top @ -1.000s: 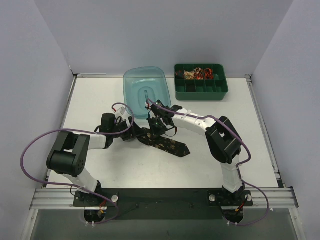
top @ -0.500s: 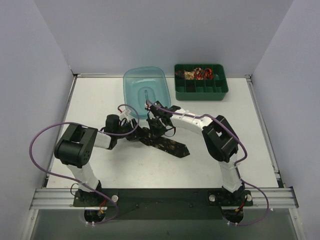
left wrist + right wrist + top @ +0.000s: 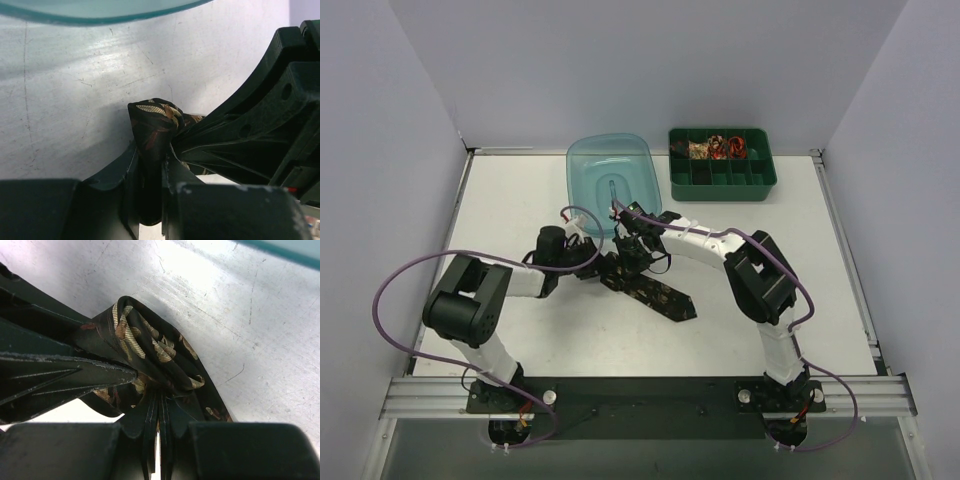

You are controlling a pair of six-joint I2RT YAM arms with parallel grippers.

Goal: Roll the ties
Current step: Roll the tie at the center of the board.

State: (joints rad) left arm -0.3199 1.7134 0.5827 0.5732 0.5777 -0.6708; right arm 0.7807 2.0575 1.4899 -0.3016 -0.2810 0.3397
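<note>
The black patterned necktie [image 3: 655, 290] is laid on the white worktop [image 3: 520, 200] just in front of the teal basin [image 3: 610, 170], its pointed end stretched toward the near right and its other end gathered into a small fold between the two hands. That fold is pinched by the closed right hand [image 3: 159, 407]. The left hand [image 3: 150, 170] is now clamped on the same fold. A regrip of the started roll is judged under way, with most of the length not yet rolled
</note>
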